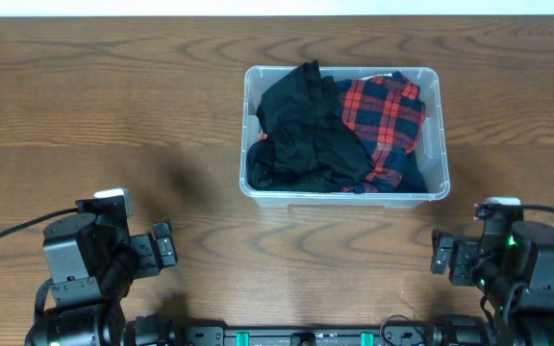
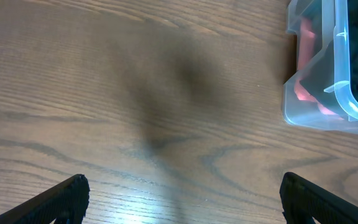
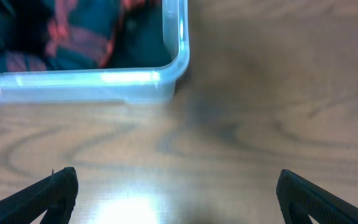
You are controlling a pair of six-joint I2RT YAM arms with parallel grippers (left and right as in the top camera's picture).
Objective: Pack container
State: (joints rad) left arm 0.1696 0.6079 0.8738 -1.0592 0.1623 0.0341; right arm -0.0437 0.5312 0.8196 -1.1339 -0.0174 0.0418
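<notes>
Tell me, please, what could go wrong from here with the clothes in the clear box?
1. The black garment is heaped near the far rim of the container and may slip over it if nudged.
2. Pressing the plaid shirt down off-centre could tip or slide the container on the smooth table.

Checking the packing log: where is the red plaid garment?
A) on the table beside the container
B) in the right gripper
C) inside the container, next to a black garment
C: the overhead view shows the red plaid garment lying inside the container, against the black garment.
</notes>
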